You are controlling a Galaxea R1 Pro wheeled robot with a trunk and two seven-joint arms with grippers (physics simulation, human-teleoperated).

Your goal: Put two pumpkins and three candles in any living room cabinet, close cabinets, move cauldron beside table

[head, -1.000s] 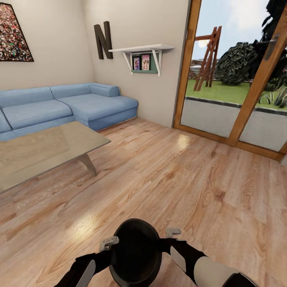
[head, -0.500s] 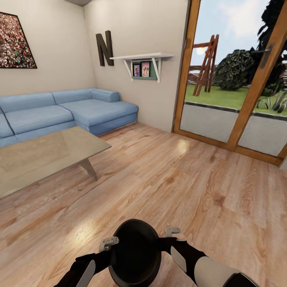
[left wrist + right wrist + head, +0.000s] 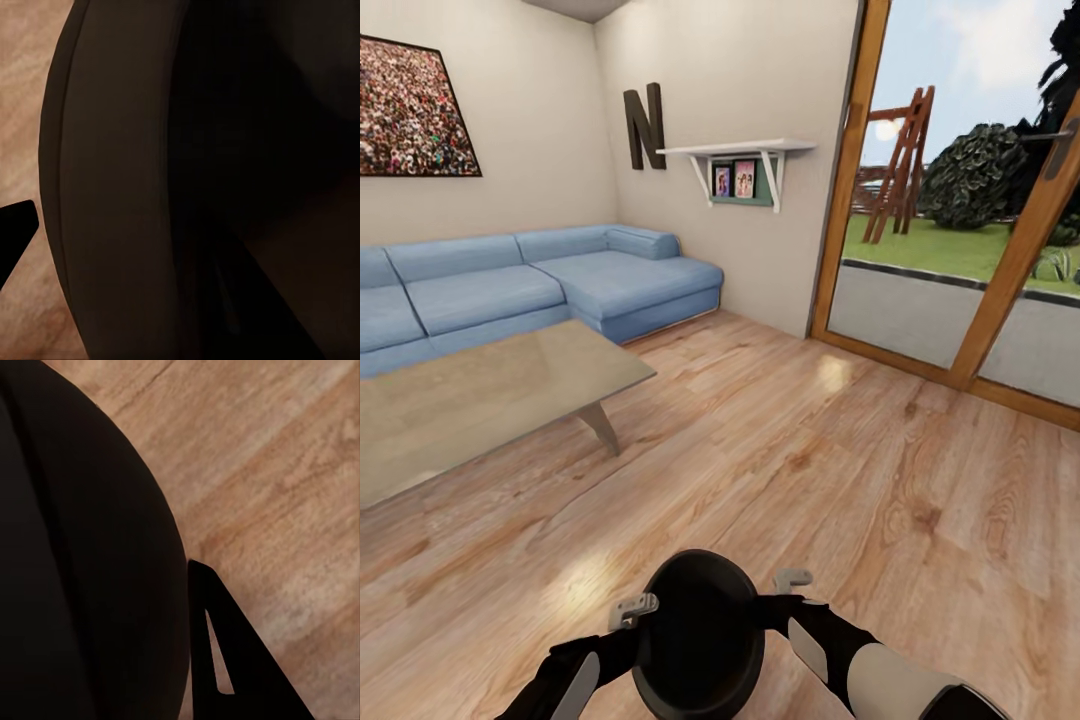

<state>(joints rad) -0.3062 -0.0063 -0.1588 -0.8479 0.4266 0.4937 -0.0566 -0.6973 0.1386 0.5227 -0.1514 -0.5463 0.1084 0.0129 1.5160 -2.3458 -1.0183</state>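
Fingers of both arms press the round-bellied matte black cauldron (image 3: 698, 640) from either side, low in the head view. Its wide circular mouth faces the camera, the inside dark, the rim smooth and unmarked. The left gripper's fingers (image 3: 635, 608) sit against the cauldron's left rim, a pale grey fitting showing just above the black wrist; the right gripper's fingers (image 3: 793, 580) sit against its right rim the same way. How far each pair is spread I cannot tell, since the pot's body hides the tips. In the left wrist view the cauldron's black wall (image 3: 187, 180) looms close, with one dark fingertip (image 3: 13, 232) at the edge over the wood floor. In the right wrist view one black finger (image 3: 225, 660) lies just beside the pot's curved flank (image 3: 82, 562).

Held between the arms, the cauldron hangs above the light wood plank floor (image 3: 840, 470). The low rectangular coffee table with a glossy grey top (image 3: 480, 395) stands well apart, ahead to the left, before the blue L-shaped sofa (image 3: 530, 285).
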